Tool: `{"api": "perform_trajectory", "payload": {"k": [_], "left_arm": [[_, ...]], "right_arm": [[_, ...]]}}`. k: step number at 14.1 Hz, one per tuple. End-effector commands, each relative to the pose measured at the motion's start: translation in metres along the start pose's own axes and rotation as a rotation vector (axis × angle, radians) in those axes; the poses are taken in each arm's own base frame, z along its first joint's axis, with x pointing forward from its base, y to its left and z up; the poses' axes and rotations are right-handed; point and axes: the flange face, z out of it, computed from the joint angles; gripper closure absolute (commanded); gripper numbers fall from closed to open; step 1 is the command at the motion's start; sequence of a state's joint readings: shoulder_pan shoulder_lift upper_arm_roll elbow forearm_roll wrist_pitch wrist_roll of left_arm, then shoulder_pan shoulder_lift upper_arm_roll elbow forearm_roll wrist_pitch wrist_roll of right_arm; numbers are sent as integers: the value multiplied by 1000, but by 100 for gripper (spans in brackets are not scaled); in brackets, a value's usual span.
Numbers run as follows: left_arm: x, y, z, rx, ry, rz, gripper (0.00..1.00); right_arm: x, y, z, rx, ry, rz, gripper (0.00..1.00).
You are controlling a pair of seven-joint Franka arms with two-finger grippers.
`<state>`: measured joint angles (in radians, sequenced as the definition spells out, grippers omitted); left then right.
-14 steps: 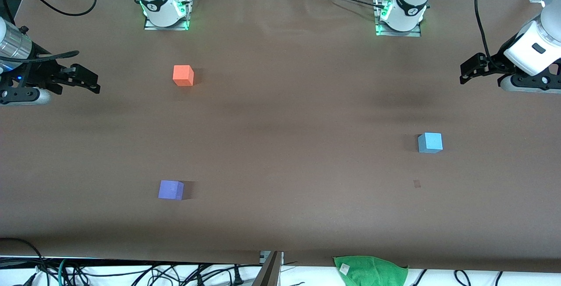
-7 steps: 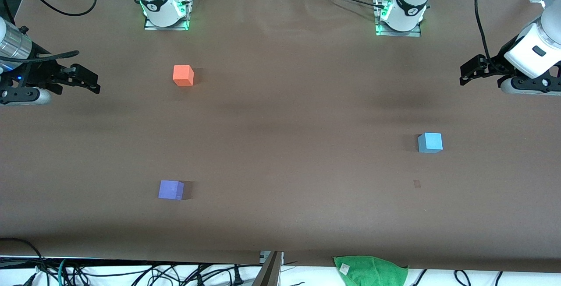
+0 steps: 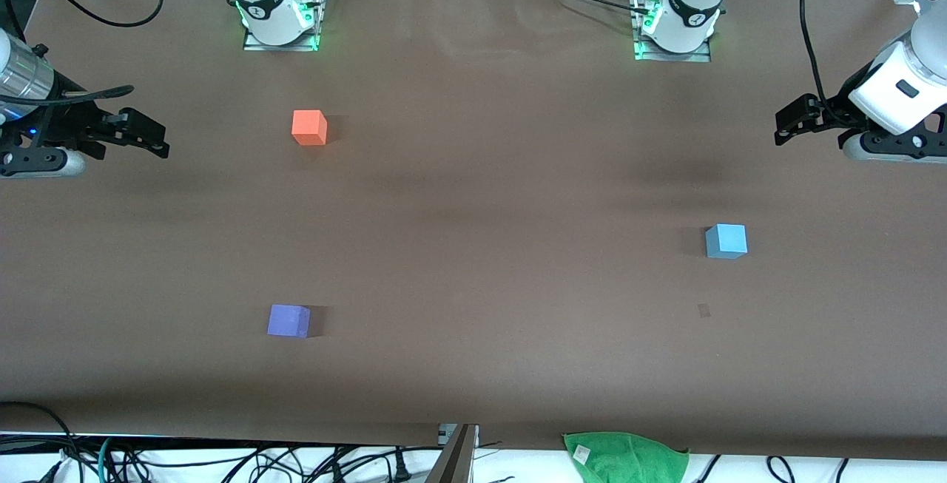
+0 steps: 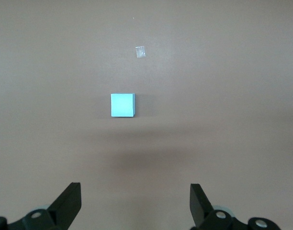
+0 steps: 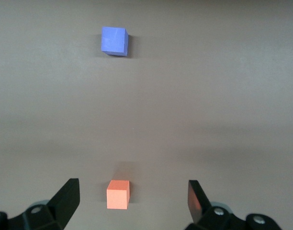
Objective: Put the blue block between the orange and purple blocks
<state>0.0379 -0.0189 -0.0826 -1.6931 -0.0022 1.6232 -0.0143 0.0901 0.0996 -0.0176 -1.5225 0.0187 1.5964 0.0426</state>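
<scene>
On the brown table we see a green cloth at the edge nearest the front camera and a small pale scrap just beside the blue block, nearer the camera. Nothing blocks the blue block, a matte sky-blue cube lying toward the left arm's end, well apart from the orange block and the purple block. The left gripper hangs above the table near it, fingers wide apart and empty. The right gripper waits near the orange block, likewise spread and empty.

No readable text, labels, brands or numbers on anything in view.
</scene>
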Motion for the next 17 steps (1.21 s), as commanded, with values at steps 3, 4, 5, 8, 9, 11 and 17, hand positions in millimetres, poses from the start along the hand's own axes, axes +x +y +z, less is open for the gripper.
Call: {"api": "perform_trajectory", "payload": {"k": [3,4,5,8,9,11,17], "left_arm": [[3,2,-6,20,-7,-2,0],[3,2,-6,20,-7,-2,0],[3,2,-6,20,-7,-2,0],[3,1,-6,23,-7,-2,0],[3,-2,-7,24,-5,-3,0],[10,-9,4,19,-24,-17,0],[72,-35,27,8,-22,-39,0]], "right_arm": [[1,-2,-4,-9,0,5,0],[1,-2,-4,-9,0,5,0],[1,-2,-4,-9,0,5,0],[1,-2,-4,-9,0,5,0],[1,-1,-3,-11,-1,5,0],[1,-2,-4,-9,0,5,0],[1,-2,-4,-9,0,5,0]]}}
